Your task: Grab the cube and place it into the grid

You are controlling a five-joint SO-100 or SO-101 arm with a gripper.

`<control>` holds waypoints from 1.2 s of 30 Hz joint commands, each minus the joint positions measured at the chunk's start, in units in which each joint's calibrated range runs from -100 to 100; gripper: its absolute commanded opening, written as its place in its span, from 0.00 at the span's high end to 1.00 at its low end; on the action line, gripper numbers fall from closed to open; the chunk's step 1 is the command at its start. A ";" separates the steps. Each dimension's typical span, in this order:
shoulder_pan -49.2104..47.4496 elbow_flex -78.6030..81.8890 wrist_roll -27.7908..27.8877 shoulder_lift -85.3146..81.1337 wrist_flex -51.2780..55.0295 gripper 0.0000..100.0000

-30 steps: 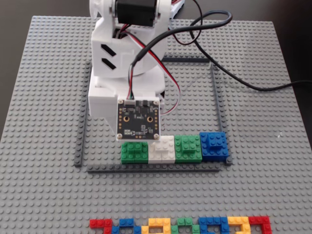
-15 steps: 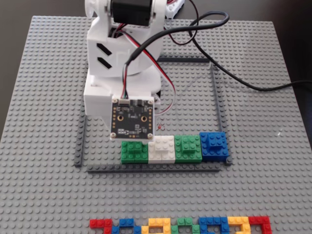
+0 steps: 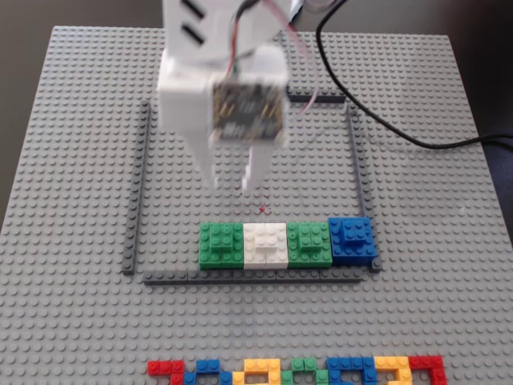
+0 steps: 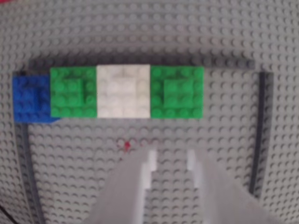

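The cube (image 3: 221,245), green, sits at the left end of a row of cubes inside the grid (image 3: 136,200). Beside it in the fixed view stand a white cube (image 3: 265,244), another green cube (image 3: 309,243) and a blue cube (image 3: 351,239). In the wrist view the cube (image 4: 177,91) is at the right end of the row, just below the grid's strip (image 4: 224,64). My gripper (image 3: 231,181) hangs blurred above the grid's middle, behind the row. It is open, and nothing is between its white fingers (image 4: 170,156).
A multicoloured brick row (image 3: 296,371) lies at the plate's front edge. A black cable (image 3: 401,128) crosses the back right of the grey studded baseplate (image 3: 72,120). A small red dot (image 3: 263,210) lies on the plate behind the white cube.
My gripper has lifted up and back from over the left green cube, and its fingers now show, open. The cube has stayed in the row.
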 commanded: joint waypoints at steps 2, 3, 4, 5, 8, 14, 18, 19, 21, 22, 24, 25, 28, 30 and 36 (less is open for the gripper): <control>-0.46 5.52 0.15 -17.02 0.56 0.95; -0.46 6.97 -0.39 -19.17 0.31 0.95; -0.53 9.05 -0.98 -21.75 -0.27 0.97; -0.53 11.05 -1.61 -24.16 -1.10 0.99; -0.38 17.48 -3.32 -31.98 -3.74 1.00; -1.78 28.90 -3.86 -47.11 -6.96 1.00; -2.52 36.88 -3.22 -57.95 -9.07 1.00; -2.82 38.78 -2.93 -60.79 -9.26 1.00; -3.18 41.86 -2.78 -65.77 -9.80 1.00; -3.40 43.22 -2.64 -68.18 -9.94 1.00; -3.85 46.12 -2.59 -73.00 -10.14 1.00; -3.92 47.75 -2.54 -75.06 -10.43 1.00; -3.70 52.73 -3.47 -80.30 -12.19 1.00; -3.40 56.27 -5.23 -84.09 -13.95 1.00; -3.77 67.41 -4.49 -97.67 -15.66 1.00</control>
